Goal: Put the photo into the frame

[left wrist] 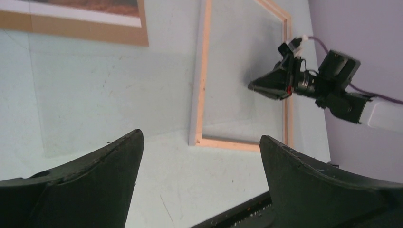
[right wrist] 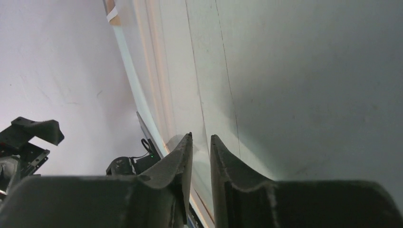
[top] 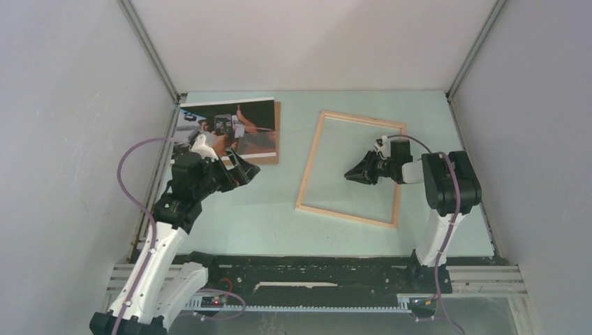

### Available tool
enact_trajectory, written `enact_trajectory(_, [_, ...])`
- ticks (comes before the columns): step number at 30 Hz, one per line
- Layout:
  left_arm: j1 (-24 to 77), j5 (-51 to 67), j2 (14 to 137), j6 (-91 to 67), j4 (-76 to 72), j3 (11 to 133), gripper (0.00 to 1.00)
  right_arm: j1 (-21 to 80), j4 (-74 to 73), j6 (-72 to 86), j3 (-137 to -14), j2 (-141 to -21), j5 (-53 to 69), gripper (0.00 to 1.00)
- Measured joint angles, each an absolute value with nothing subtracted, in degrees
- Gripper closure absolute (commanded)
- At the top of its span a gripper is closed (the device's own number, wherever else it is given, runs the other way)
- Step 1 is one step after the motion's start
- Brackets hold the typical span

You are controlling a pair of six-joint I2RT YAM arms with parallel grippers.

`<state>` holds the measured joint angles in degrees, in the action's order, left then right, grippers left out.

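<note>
The photo (top: 230, 128) lies face up at the back left on a brown backing board (top: 277, 136). Its white lower border shows in the left wrist view (left wrist: 85, 16). The frame (top: 309, 167), thin light wood, lies flat in the middle right and also shows in the left wrist view (left wrist: 199, 95). My left gripper (top: 246, 173) is open and empty, just in front of the photo's near right corner, over bare table (left wrist: 199, 137). My right gripper (top: 349, 174) is shut on the edge of a clear sheet, pointing left low over the frame.
Grey walls close in the table on the left, back and right. A black rail (top: 314, 269) runs along the near edge between the arm bases. The backing board's edge shows in the left wrist view (left wrist: 71, 31).
</note>
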<state>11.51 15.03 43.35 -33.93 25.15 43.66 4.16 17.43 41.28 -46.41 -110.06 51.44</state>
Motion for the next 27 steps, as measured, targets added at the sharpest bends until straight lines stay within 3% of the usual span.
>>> enact_trajectory(12, [11.51, 17.17, 41.5, -31.7, 36.6, 45.67, 0.0, 6.02, 13.32, 38.46, -49.17, -111.5, 52.71, 0.98])
enact_trajectory(17, [11.51, 16.82, 42.65, -30.46, 37.67, 46.37, 0.0, 5.17, 2.94, 33.21, -54.02, -111.33, 52.8, 1.0])
enact_trajectory(27, [11.51, 15.14, 42.92, -30.09, 34.72, 45.69, 0.0, 6.04, -34.04, 8.95, -91.88, -122.28, 48.1, 1.0])
